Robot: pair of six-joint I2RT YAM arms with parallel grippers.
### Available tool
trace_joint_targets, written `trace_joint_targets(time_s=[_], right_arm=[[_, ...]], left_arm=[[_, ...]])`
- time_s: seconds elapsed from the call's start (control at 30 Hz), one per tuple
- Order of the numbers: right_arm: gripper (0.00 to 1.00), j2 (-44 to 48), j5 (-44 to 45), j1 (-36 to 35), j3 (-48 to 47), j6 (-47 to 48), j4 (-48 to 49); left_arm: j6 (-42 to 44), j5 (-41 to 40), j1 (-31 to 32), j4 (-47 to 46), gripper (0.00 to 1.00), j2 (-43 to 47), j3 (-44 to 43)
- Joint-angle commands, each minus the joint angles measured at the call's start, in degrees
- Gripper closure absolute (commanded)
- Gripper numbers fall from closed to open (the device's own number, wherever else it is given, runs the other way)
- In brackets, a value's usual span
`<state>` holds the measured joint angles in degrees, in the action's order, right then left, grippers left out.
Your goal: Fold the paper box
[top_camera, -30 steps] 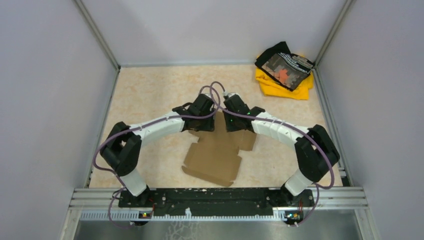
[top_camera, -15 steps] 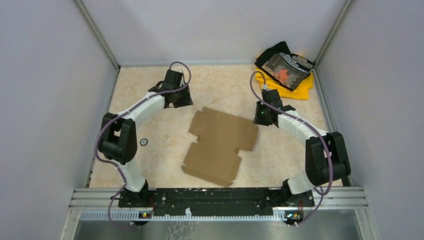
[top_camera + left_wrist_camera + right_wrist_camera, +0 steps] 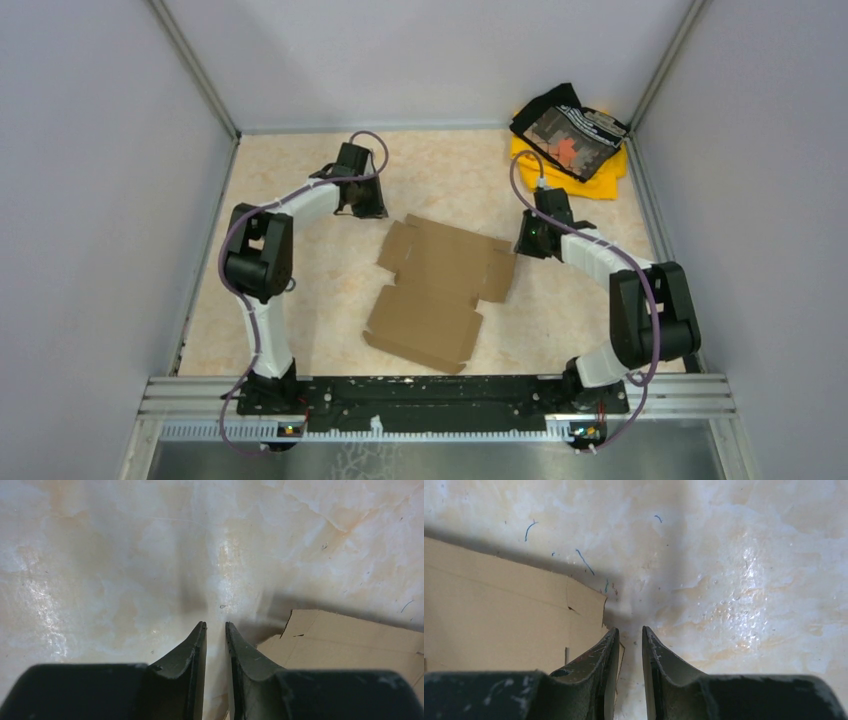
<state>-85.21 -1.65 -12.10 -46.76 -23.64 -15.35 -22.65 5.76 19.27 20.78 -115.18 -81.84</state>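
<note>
Both grippers point down at the table. The left gripper, its fingers a narrow gap apart with nothing between them, is just beside the far left corner of the paper box, which lies flat and unfolded mid-table. The right gripper, equally narrow and empty, is at its far right corner.

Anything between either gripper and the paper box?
Nothing visible: the paper box lies flat between the left gripper and right gripper, bare table in the gaps. The cloth pile sits in the far corner.
</note>
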Motion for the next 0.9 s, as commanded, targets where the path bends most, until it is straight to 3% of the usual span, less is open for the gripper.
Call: trace_joint_targets(time_s=[0.0, 0.5, 0.87], right_arm=[[0.76, -1.6, 0.1, 1.1, -1.4, 0.0, 3.5], [0.76, -9.6, -1.6, 1.5, -7.8, 1.1, 3.5], [0.77, -11.5, -4.1, 1.5, -10.4, 1.4, 3.5]], left_arm=[[1.1, 3.2, -0.7, -3.1, 0.74, -0.1, -0.9], [2.1, 6.9, -0.7, -4.5, 0.74, -5.1, -4.0], [1.5, 8.5, -0.7, -4.8, 0.74, -4.0, -2.4]])
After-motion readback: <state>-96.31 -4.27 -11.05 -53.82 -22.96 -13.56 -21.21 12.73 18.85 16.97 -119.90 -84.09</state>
